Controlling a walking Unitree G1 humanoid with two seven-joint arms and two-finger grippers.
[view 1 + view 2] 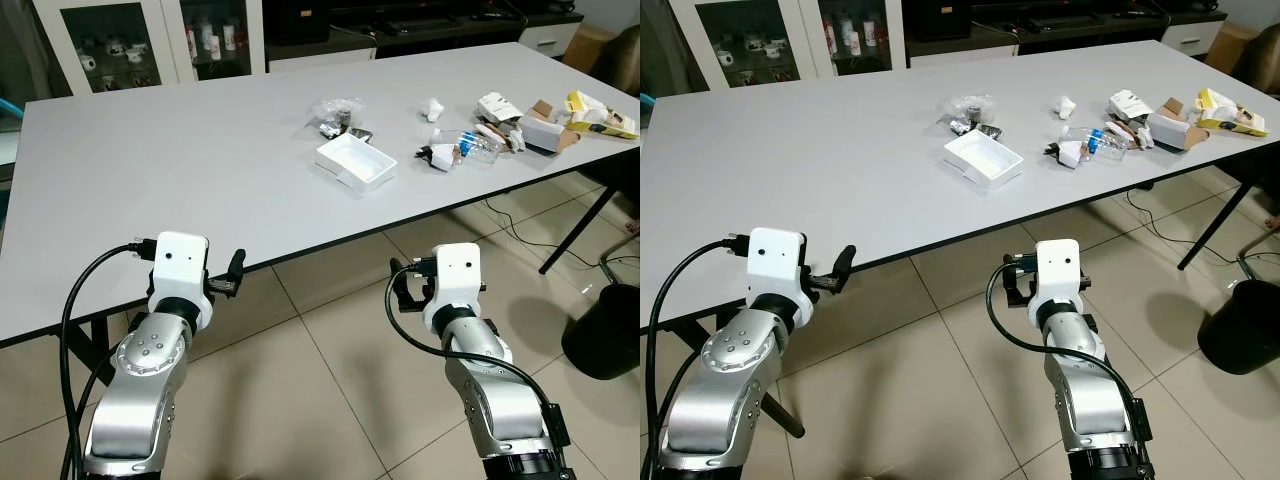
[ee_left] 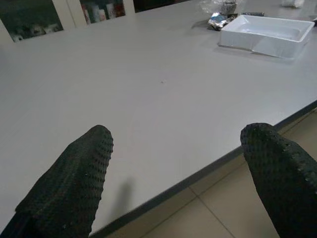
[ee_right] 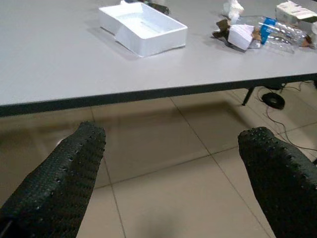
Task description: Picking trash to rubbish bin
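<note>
No text legible anywhere. Cartons (image 1: 598, 115) and packaging at the far right of the table (image 1: 150, 170) carry print, too small and blurred to read. Blue label on the plastic bottle (image 3: 277, 32): unreadable. Items in the glass cabinet (image 1: 150, 40) show no readable marking.

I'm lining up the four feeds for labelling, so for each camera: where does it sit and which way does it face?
Left eye, head: looks down at the grey table and trash, both arms below.
Right eye, head: same scene, black bin on the floor.
Left wrist: along the open left gripper across the tabletop.
Right wrist: along the open right gripper at the table edge and floor.
Shared: all show the white tray.
</note>
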